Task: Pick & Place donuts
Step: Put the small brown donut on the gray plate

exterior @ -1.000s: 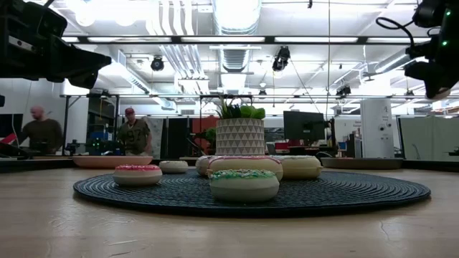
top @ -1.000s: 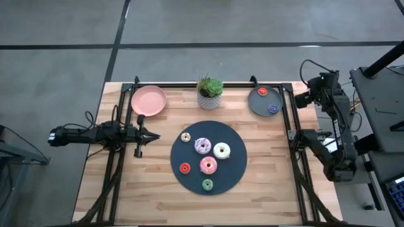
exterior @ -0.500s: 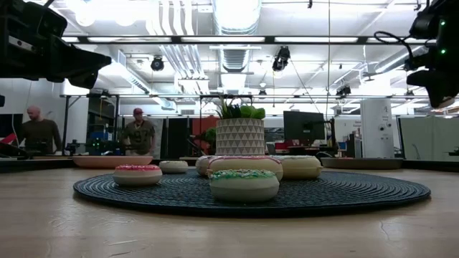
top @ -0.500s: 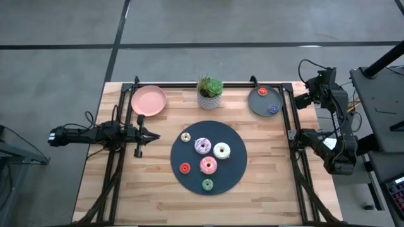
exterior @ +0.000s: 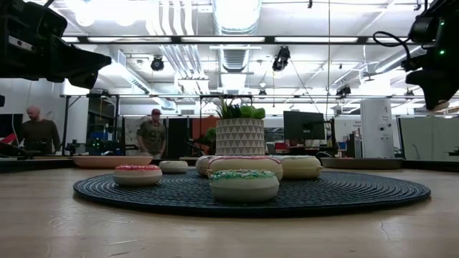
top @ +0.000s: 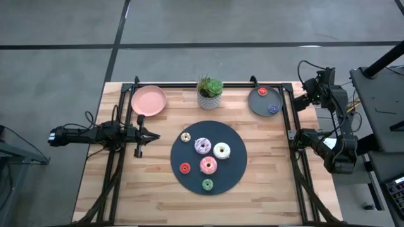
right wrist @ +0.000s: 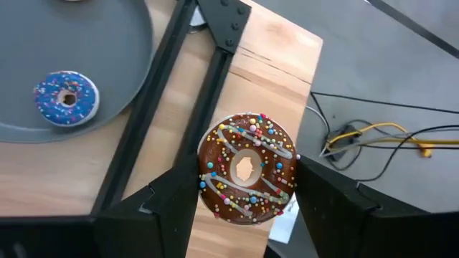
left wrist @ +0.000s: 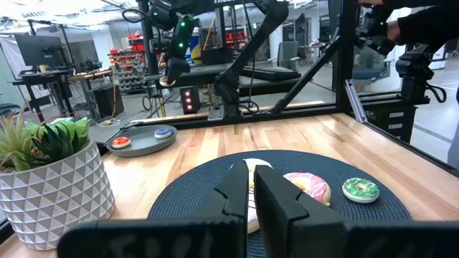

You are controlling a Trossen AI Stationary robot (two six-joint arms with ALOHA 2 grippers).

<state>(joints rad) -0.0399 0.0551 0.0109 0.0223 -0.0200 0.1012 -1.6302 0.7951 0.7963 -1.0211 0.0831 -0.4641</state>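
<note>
Right gripper (right wrist: pixel 247 197) pinching brown sprinkled donut (right wrist: pixel 248 168) above table's far-right corner, beside grey plate (right wrist: pixel 107 79) | left gripper (left wrist: pixel 247 197) pressed together near dark mat (top: pixel 237 167) | six donuts on mat.

your wooden table (top: pixel 158 195) carries a large dark round disc (top: pixel 237 165) at its centre, with a pink plate (top: pixel 149 100) at the far left, a white patterned plant pot (top: pixel 209 98) just behind the disc, and a grey plate (top: pixel 260 104) at the far right.
</note>
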